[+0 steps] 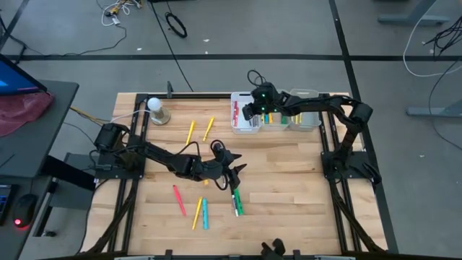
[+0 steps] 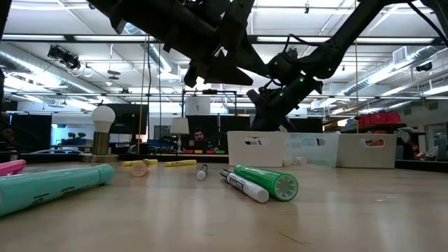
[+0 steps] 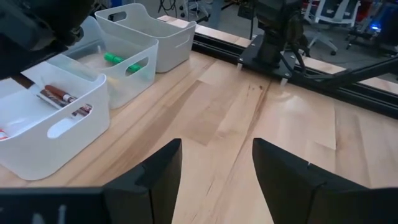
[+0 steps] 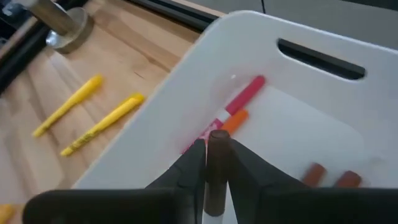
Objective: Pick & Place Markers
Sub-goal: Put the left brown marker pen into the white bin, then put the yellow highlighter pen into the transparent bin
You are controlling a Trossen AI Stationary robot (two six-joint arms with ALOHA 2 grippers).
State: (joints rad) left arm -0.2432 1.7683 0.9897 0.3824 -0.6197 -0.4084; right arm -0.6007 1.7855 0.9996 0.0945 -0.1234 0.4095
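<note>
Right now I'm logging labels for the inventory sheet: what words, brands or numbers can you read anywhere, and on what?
None can be read.
White-barrelled marker beside the green marker: dark print, too blurred to read.
Yellow markers: faint print along the barrel, too small to read.
White bins: no label shows.

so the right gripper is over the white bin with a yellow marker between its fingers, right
Not quite. The right gripper is over the white bin, but the marker between its fingers is dark brown, not yellow, as the right wrist view shows. The yellow markers lie on the table beside the bin.
</note>
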